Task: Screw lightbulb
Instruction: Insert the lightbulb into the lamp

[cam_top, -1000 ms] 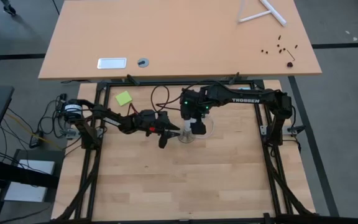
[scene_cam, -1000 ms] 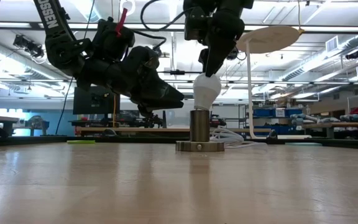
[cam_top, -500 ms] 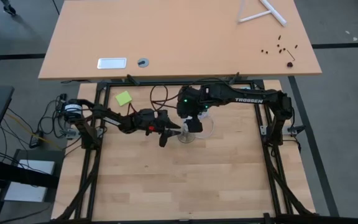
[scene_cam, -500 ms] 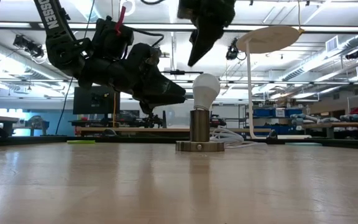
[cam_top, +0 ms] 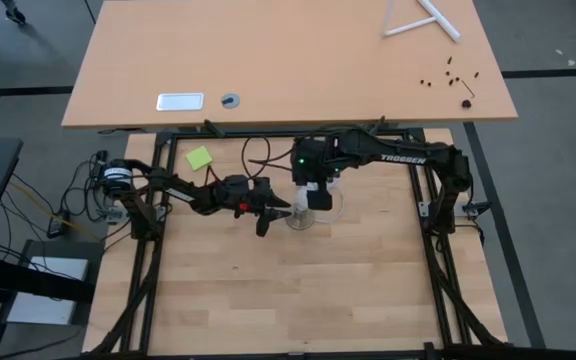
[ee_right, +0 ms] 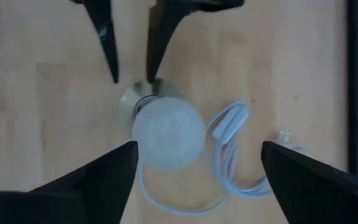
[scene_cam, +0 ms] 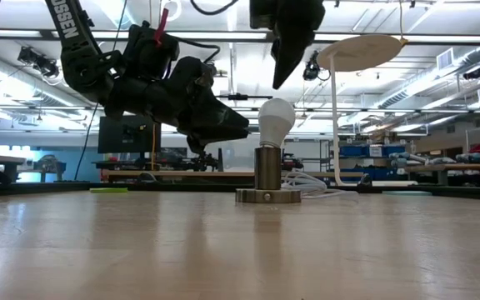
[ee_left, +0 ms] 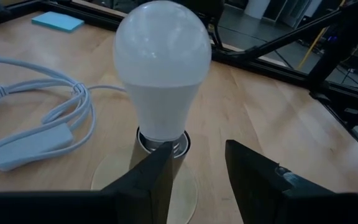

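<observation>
The white lightbulb (scene_cam: 276, 119) stands upright with its screw end in the grey socket (scene_cam: 267, 169), whose round base (scene_cam: 267, 197) rests on the wooden table. My right gripper (ee_right: 197, 147) hangs open straight above the bulb (ee_right: 168, 134), pointing down and clear of it (scene_cam: 283, 71). My left gripper (ee_left: 197, 146) is open and points about level at the bulb's neck (ee_left: 160, 121) from the table's left. In the low view a gap shows between its tips (scene_cam: 244, 130) and the bulb.
The socket's white cord with an inline switch (ee_left: 36, 134) lies in loops on the table beyond the socket (ee_right: 229, 146). A green note (cam_top: 199, 158) lies at the far left. Black frame rails (cam_top: 438, 270) edge the table, and a larger desk (cam_top: 288, 60) stands behind it.
My right gripper, which stood on the bulb's top, has let go and risen clear of it. The bulb has stayed upright in the socket.
</observation>
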`<state>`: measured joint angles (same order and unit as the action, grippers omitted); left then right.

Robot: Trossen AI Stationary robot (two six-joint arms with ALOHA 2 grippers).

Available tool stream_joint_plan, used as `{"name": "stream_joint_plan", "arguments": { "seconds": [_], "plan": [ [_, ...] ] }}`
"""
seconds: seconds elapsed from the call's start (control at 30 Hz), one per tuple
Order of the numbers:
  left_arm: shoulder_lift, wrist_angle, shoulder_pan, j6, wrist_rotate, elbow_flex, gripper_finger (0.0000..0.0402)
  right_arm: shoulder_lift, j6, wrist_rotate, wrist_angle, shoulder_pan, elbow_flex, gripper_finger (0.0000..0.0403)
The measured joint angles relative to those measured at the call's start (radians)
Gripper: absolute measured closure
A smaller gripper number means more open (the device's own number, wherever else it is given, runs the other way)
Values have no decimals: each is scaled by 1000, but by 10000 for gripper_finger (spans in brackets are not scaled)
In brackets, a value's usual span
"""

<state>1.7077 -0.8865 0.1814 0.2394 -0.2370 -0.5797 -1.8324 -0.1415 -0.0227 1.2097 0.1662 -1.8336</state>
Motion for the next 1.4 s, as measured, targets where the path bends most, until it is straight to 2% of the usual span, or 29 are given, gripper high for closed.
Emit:
{"name": "stream_joint_plan", "arguments": {
  "seconds": [0.4,0.8,1.4],
  "plan": [
    [0,1,-12,1,-4,0,249,-30,-85,226,-36,118,18,44],
    [0,25,-13,1,-3,0,249,-32,-98,295,-118,116,129,45],
    [0,26,-13,0,8,0,249,-32,-99,284,-207,69,211,49]
  ]
}}
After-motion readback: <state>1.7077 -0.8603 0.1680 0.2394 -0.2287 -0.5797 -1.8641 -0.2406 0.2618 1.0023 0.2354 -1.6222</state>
